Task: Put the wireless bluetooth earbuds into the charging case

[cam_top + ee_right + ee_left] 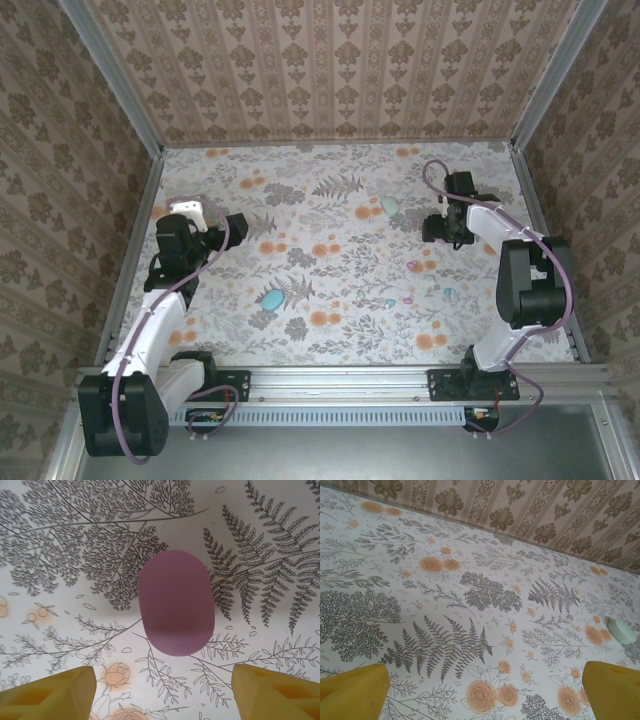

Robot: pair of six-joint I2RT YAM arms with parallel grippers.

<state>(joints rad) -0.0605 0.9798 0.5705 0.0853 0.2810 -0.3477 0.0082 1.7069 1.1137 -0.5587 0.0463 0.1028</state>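
Soft, even light washes the floral surface (330, 230), leaving only faint shadows. In the right wrist view a dim band crosses the lower half of the pink case (176, 605); yellow fingertips (352, 690) blur at the left wrist view's bottom corners.

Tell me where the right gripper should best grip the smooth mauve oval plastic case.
Take the mauve oval case across its narrower middle, on the two long sides, from above: it lies flat, long axis lined up between the open fingers of the right gripper.
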